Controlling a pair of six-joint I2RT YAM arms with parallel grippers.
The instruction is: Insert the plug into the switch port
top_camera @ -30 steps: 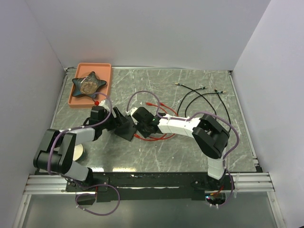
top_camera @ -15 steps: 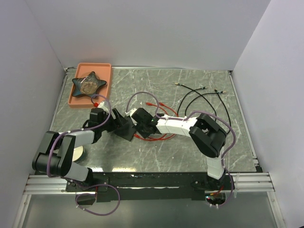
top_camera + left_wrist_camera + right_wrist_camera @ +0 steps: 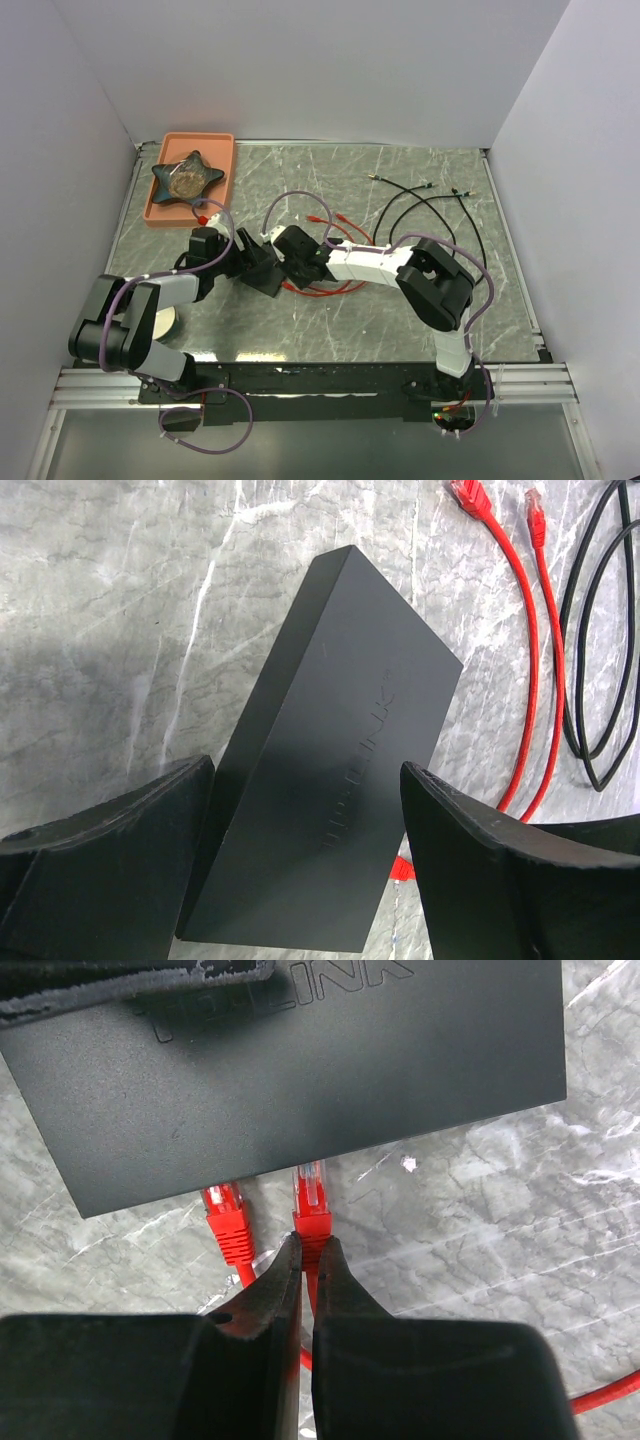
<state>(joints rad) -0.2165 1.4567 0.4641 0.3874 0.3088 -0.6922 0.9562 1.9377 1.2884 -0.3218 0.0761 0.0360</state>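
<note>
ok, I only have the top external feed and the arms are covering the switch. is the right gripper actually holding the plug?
Observer: Yes. The right wrist view shows the right gripper shut on the red boot of the plug.
Operator: Tip in the port?
Observer: Its clear tip meets the edge of the switch. The port face is hidden from that camera, so I cannot tell whether it is seated.
Operator: Left side?
Observer: In the left wrist view the left gripper is open over the switch, with one finger above its top face.
</note>
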